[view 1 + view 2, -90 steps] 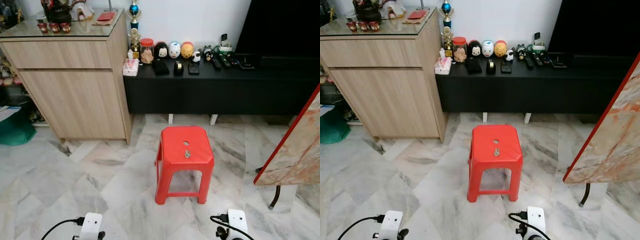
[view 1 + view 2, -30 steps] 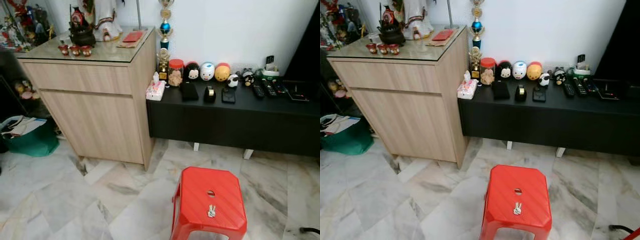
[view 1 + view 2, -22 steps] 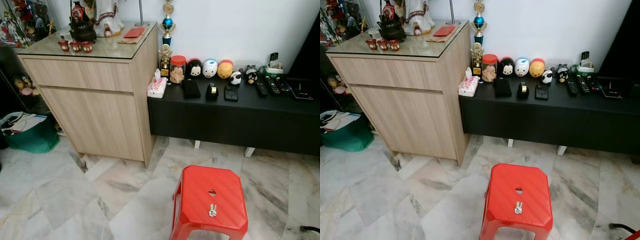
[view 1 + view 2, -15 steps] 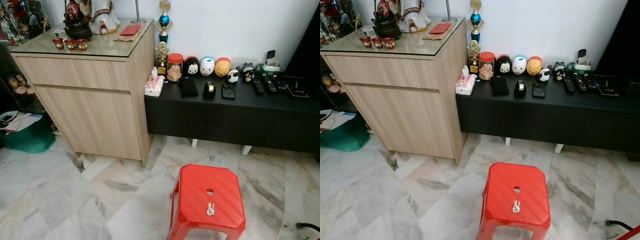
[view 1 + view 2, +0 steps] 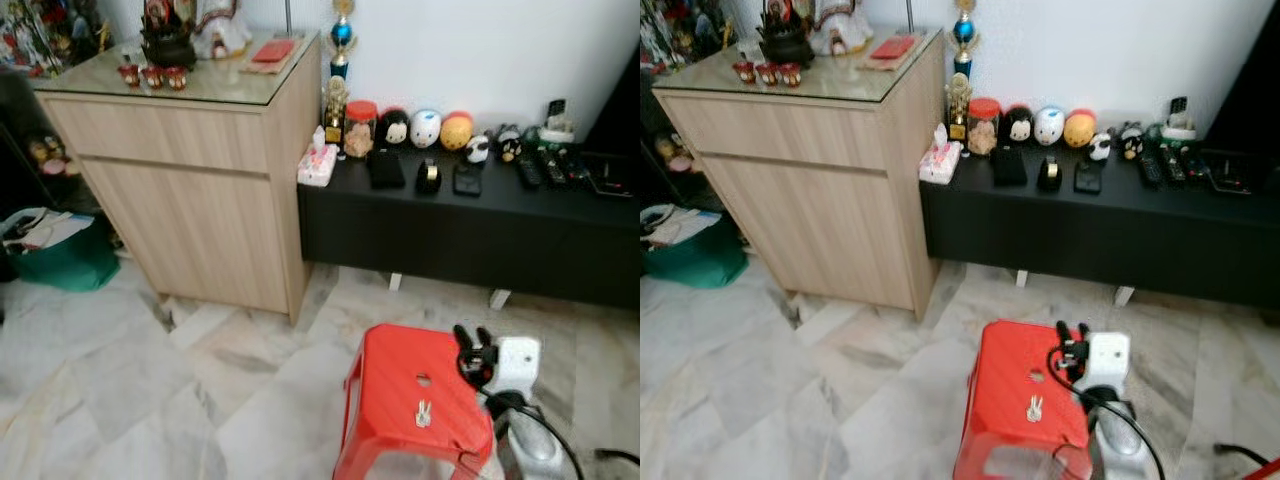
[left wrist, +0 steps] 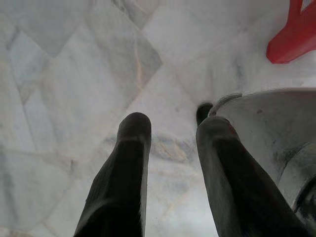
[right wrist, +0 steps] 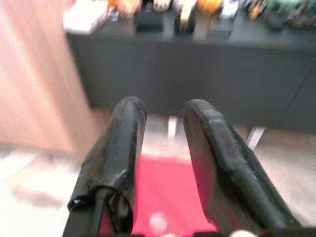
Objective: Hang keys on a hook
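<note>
Lying flat on the seat of a red plastic stool [image 5: 400,395], a small set of keys [image 5: 423,413] rests just nearer the camera than the round hole in the seat's middle. The right gripper [image 5: 474,342] hangs above the stool's far right corner, its two black fingers spread with a clear gap between them and nothing held; a white wrist housing and a black cable trail behind it. Seen along those fingers in the right wrist view, the red seat lies below and the keys show only as a pale blur [image 7: 157,220]. The left gripper [image 6: 170,128] points down at the marble floor [image 5: 130,400], its fingers likewise parted and empty, with a corner of the stool [image 6: 295,39] at the picture's edge.

Beyond the stool, a low black console [image 5: 1090,225] runs along the white wall, carrying a row of round cartoon-character figures [image 5: 1048,126], a red-lidded jar [image 5: 984,124], a tissue box [image 5: 939,160], several dark phone-like items and remote controls. A trophy [image 5: 962,60] stands at the console's left end beside a light wood cabinet [image 5: 190,180] topped with glass, small red cups [image 5: 150,76] and a dark teapot-like vessel. A green bag [image 5: 60,250] sits on the floor left of the cabinet. Any writing on these items is too small and blurred to read.
</note>
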